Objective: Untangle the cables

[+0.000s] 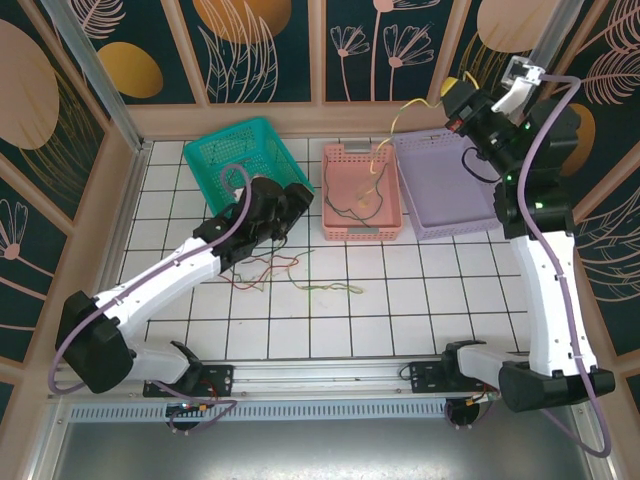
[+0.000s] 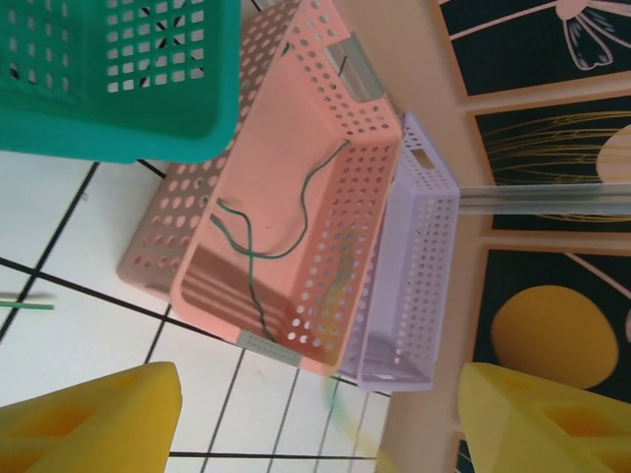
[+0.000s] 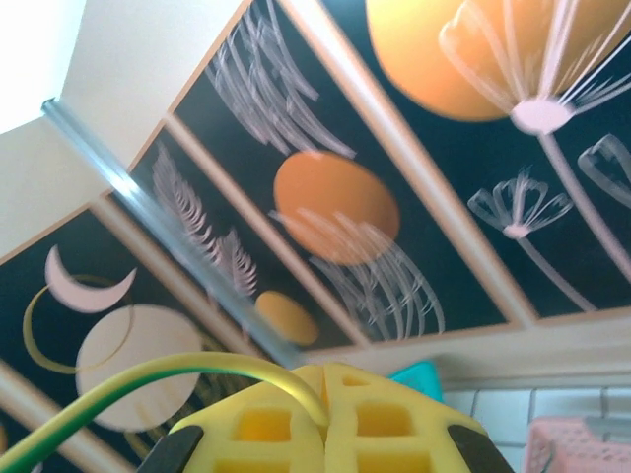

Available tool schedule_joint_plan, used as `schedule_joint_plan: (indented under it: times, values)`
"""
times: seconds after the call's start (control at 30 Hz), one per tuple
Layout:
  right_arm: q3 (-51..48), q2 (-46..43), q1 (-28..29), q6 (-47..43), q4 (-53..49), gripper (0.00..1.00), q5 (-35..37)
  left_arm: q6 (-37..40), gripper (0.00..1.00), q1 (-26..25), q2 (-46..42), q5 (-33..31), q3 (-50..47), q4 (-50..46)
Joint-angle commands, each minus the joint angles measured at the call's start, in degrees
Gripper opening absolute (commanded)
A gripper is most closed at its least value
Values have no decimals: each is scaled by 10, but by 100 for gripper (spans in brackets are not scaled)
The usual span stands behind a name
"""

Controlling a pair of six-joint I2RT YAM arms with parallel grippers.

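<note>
The yellow cable [image 1: 398,118] is pinched between the closed fingers of the right gripper [image 1: 452,98], which is raised above the far end of the lilac basket [image 1: 446,228]. From the fingertips the cable arcs away and droops down into the pink basket [image 1: 362,236]. In the right wrist view it shades from yellow to green as it leaves the gripper to the left. A dark green cable [image 2: 296,236] lies looped inside the pink basket, straight ahead of the left gripper [image 2: 315,394]. That gripper's yellow fingers [image 2: 99,419] stand wide apart with nothing between them. Red and green cables [image 1: 262,272] lie tangled on the table [image 1: 430,300] behind that gripper, beside its forearm, and a thin green cable [image 1: 332,289] lies near them. The green basket [image 1: 225,150] sits ahead and to the left of the left gripper.
</note>
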Motion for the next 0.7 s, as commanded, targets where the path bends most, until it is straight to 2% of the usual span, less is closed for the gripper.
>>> schedule_joint_plan:
  times: [0.0,0.1,0.23,0.67]
  values:
    - [-32,-3,3,35,82,0,-109,-16,74,27,6,54,-10,18]
    - [-51,3,15,44,112,0,-156,3,75,56,1,80,-22,13]
    - [-57,12,40,38,129,0,-175,40,75,81,8,108,-26,9]
    - [-53,27,72,29,117,0,-195,76,75,84,73,195,-50,48]
